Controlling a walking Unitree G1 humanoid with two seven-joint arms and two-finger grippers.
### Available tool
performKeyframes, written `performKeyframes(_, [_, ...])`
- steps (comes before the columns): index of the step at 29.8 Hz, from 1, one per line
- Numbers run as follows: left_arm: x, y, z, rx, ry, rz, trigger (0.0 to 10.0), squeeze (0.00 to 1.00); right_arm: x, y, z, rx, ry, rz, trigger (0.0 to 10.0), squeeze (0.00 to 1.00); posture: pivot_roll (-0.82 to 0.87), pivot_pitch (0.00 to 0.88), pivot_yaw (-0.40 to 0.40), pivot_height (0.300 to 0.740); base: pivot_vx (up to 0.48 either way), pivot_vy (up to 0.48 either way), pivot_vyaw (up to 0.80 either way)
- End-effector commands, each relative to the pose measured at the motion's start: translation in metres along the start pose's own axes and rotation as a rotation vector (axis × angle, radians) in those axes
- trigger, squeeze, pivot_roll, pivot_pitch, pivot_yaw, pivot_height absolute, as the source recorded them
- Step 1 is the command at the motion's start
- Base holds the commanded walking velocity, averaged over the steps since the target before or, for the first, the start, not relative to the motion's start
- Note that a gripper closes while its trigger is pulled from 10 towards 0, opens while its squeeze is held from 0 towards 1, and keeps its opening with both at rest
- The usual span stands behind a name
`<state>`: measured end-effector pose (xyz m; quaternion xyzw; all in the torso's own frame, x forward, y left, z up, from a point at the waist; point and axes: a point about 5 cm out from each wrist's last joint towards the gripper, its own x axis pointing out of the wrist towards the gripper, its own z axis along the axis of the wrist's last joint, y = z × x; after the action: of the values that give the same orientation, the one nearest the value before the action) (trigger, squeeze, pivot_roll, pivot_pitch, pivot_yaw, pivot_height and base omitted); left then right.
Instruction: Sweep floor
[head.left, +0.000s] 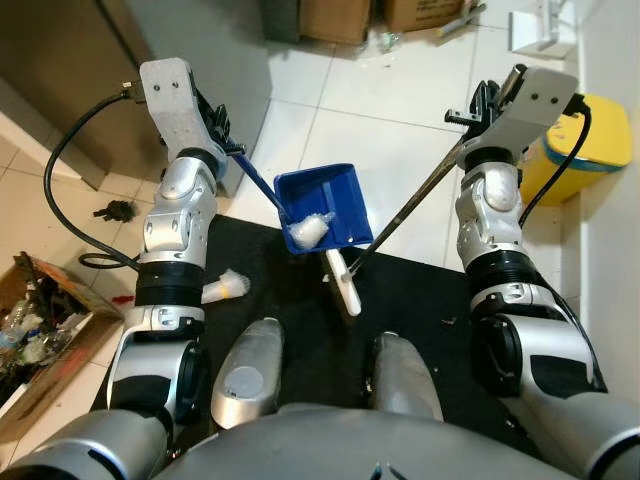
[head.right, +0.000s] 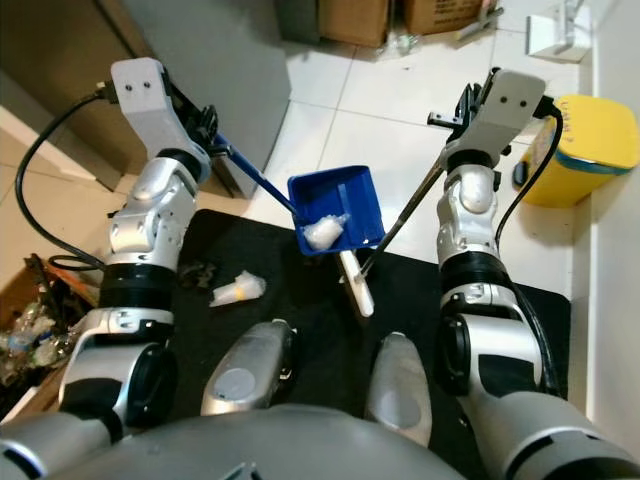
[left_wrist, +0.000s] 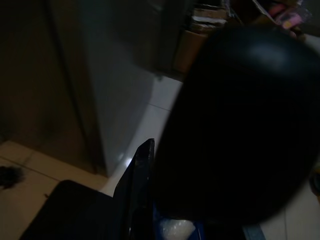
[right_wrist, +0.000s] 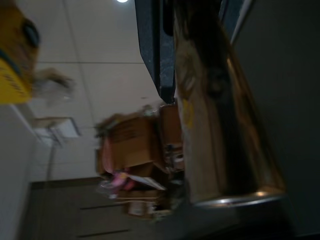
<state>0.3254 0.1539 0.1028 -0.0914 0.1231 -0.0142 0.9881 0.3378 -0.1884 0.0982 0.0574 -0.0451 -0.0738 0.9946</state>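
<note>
Right eye view: unreadable yellow bin (head.right: 590, 150) label.

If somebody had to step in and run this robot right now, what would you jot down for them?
Left gripper: shut on the blue dustpan's handle.
Right gripper: shut on the broom stick, with the head just beside the pan on the black mat.
Done: one white wad is in the pan.
Left: another wad lies on the mat by the left arm; sweep it in, perhaps emptying into the yellow bin.
</note>
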Motion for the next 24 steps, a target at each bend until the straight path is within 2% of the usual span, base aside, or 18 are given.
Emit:
performKeyframes(1, [0.0002,-0.0019,0.0059,-0.002,-0.022,-0.012,10.0,0.00,0.0034,-0.0023,0.0087,0.012,-0.044,-0.016,10.0,0.00,0.20,0.000,0.023,0.740,0.000,0.442,0.00])
performKeyframes(24, [0.0005,-0.0037,0.0045,-0.005,-0.017,-0.019,10.0,0.00,0.0032,-0.0047,0.0093,0.008,-0.047,-0.024,10.0,0.00,0.19,0.000,0.023,0.740,0.000,0.440,0.00])
